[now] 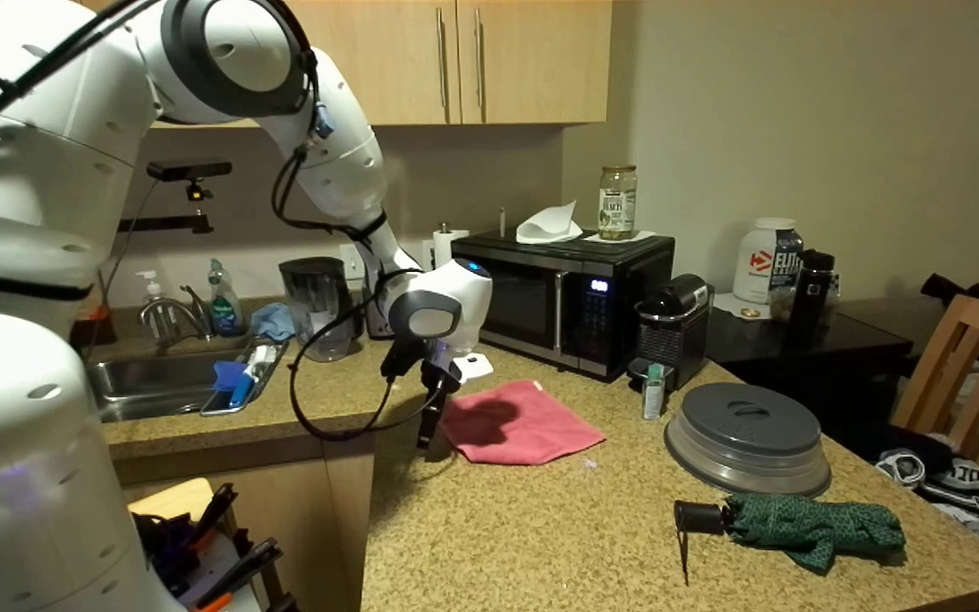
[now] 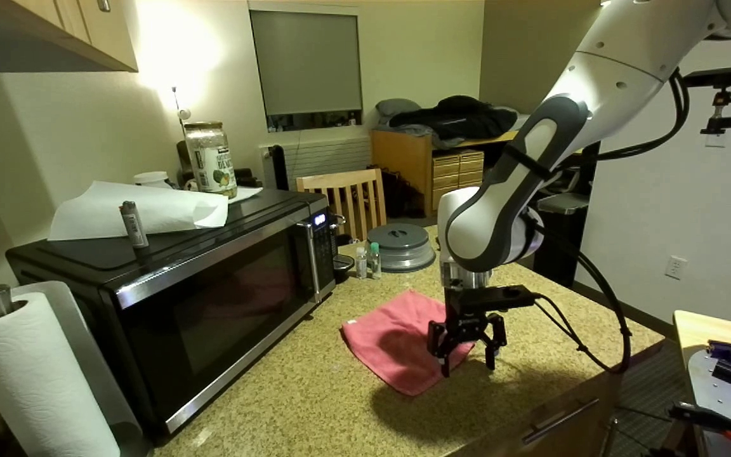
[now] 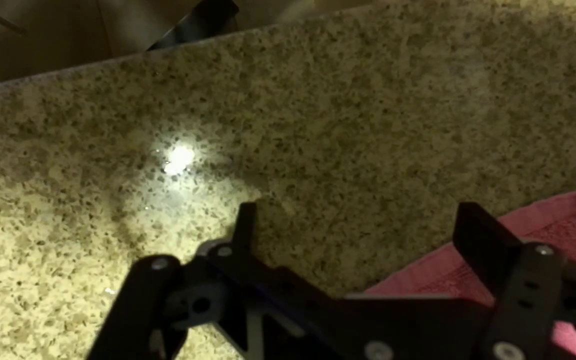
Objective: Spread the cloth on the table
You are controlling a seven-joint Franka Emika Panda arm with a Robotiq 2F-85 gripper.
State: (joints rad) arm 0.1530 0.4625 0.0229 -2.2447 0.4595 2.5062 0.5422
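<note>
Two fingers [image 3: 485,245] spread, nothing held, above table [image 1: 557,540]. Cloth [image 1: 532,425] lies on tabletop, inboard of fingers rel. to nearest table edge, w/ border approx. below one fingertip; contact unconf.

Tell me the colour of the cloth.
The cloth is pinkish red, seen best in an exterior view.
</note>
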